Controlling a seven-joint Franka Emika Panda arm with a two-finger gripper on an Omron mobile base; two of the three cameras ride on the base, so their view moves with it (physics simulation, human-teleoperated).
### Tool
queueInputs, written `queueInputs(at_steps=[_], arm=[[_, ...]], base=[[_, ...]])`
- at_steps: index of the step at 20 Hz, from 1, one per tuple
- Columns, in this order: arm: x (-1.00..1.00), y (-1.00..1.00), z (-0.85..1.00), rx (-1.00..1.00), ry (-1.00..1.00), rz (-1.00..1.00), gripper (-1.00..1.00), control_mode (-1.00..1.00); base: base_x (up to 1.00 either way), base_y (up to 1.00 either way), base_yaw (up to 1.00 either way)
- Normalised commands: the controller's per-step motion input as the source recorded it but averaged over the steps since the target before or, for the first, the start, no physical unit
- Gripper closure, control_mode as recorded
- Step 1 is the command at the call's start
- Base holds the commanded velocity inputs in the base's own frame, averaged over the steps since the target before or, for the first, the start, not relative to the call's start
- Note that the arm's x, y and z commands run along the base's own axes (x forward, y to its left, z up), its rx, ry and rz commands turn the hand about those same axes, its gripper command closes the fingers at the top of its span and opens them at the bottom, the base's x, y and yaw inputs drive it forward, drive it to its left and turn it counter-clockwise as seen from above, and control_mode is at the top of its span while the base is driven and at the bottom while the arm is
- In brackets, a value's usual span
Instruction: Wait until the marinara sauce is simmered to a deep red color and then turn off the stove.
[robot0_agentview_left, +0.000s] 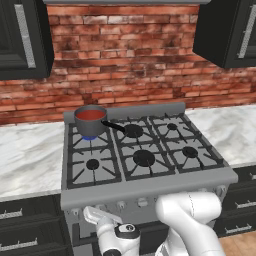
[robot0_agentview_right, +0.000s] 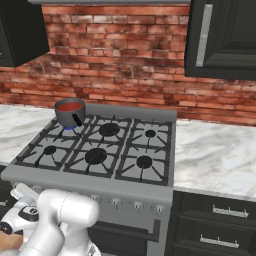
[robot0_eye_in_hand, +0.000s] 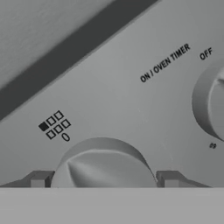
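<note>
At the range front | pincer (robot0_eye_in_hand: 104, 179) tips open astride round grey metal knob (robot0_eye_in_hand: 104, 166), probably not yet clamped | red marinara sauce (robot0_agentview_left: 90, 115) on wide grey 6-burner stove (robot0_agentview_left: 150, 181), rear-left | close squarely, twist toward 0.

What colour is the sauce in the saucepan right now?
Red, the marinara sauce in the grey saucepan; clearest in the left base view.

Red sauce (robot0_agentview_left: 90, 115), grey stove (robot0_agentview_left: 150, 187), black grates (robot0_agentview_left: 144, 159)
</note>
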Motion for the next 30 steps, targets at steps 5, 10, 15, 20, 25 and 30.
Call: queueInputs(at_steps=[5,10,15,20,25,30], arm=[[-0.19,-0.19,0.00,0.27,0.00,-0.11,1.00,-1.00],[-0.20,-0.19,0.00,0.28,0.00,-0.12,1.00,-1.00],[-0.16,-0.22,0.00,0.32,0.00,-0.13,1.00,-1.00],[-0.15,-0.31,0.01,0.38,0.00,-0.13,1.00,-1.00],[-0.08,-0.41,0.09,0.39,0.00,-0.07,1.00,-1.00],[-0.01,-0.49,0.14,0.40,0.04,-0.01,1.00,-1.00]], base=[[0.00,0.00,0.00],[0.00,0.00,0.00],[0.00,0.00,0.00],[0.00,0.00,0.00],[0.00,0.00,0.00],[0.00,0.00,0.00]])
